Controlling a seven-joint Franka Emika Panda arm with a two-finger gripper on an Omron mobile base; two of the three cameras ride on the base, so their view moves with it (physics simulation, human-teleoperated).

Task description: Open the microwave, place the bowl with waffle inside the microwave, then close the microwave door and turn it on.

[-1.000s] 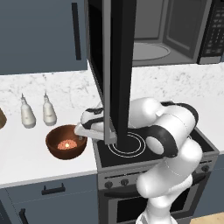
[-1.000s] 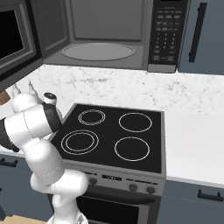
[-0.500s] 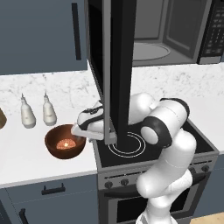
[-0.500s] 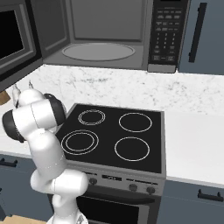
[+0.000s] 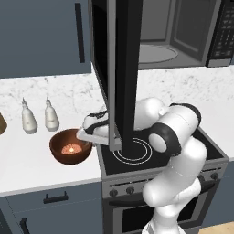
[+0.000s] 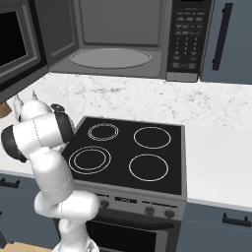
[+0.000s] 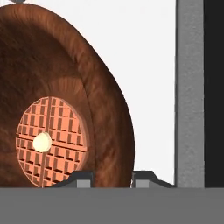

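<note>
The reddish-brown bowl stands on the white counter left of the stove, with the waffle flat at its centre. My gripper reaches in under the open microwave door and sits at the bowl's right rim. In the hand view, the bowl and waffle are close up, and my gripper has one fingertip inside and one outside the rim, pressed against the wall. The microwave stands open, its grey cavity and glass turntable bare.
Two pale bottles stand behind the bowl by the wall. The black stovetop lies under the arm. The door swings out over the stove's left edge, directly above the hand. A keypad is on the microwave's right.
The fingers have come together from wide open onto the bowl's rim. The hand has settled slightly lower at the bowl. The bowl has shifted slightly to the right.
</note>
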